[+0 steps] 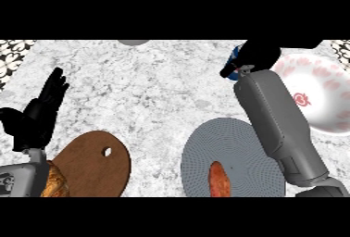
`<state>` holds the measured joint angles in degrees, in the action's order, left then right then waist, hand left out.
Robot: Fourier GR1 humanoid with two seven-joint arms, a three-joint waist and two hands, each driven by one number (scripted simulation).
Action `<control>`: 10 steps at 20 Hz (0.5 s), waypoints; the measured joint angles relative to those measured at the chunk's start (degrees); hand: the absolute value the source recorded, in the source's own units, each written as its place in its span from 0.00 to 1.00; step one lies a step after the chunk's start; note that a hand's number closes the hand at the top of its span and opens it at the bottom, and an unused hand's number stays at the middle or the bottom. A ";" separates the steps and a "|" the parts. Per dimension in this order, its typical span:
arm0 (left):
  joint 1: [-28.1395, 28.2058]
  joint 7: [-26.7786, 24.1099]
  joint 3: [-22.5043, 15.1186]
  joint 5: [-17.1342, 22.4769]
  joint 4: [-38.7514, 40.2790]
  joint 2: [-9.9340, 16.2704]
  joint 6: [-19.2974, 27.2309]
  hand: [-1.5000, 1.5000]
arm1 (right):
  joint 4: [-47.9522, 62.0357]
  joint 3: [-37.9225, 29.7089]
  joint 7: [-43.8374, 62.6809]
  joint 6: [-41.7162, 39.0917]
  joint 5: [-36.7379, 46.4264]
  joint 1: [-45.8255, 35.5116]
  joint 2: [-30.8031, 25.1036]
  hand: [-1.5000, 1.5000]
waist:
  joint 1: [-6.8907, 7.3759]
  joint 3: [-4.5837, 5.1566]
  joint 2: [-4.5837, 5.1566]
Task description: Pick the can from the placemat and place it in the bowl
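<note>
The can (234,64) sat high in the upper right of the frame, mostly hidden; you could see only a sliver of blue, white and red poking out from under the right hand (258,53), whose fingers were curled round it. It was off the counter, just beside the left rim of the bowl (327,107), not yet over the bowl's hollow. The bowl itself, white with pink and red marks, filled the right edge of the frame, and the grey right forearm crossed part of its left side.

Lower down, the grey round placemat (236,152) lay in the lower middle, well apart from the can, with only an orange-red sausage-like item (218,180) left on it near the bottom edge.

So you were, by my reading, in the carry step: the pick looked done, the placing not. The next move would call for you to bring the hand rightward until the can hung above the bowl's inside, lower it, then part the fingers. Watch the near rim as you cross it.

Your left hand (37,118) rested at the left edge, fingers straight and pointing up, holding nothing. Beside it at lower left lay a brown wooden cutting board (96,169) with a piece of bread (54,183) at its left side.
</note>
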<state>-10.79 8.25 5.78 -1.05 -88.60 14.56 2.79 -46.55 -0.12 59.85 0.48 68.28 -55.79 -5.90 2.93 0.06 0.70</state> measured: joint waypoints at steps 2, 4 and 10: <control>-0.32 0.34 0.47 0.19 0.24 0.34 -0.07 0.50 | 0.21 0.80 1.45 1.61 3.82 -2.88 -0.89 1.00 | -0.29 0.02 -0.13; 0.18 0.07 0.43 -0.03 0.12 0.21 0.09 0.50 | -0.08 0.94 2.48 2.70 6.78 -5.64 -1.61 1.00 | -0.60 0.02 -0.29; 0.82 -0.21 1.17 0.11 0.24 0.38 0.07 0.50 | -0.16 -1.51 4.00 4.93 12.07 -10.89 -3.36 1.00 | -1.52 0.00 -0.48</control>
<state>-9.97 8.04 6.95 -0.94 -88.35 14.94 2.86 -46.71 -1.63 63.85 5.41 80.35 -66.69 -9.26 1.41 0.06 0.22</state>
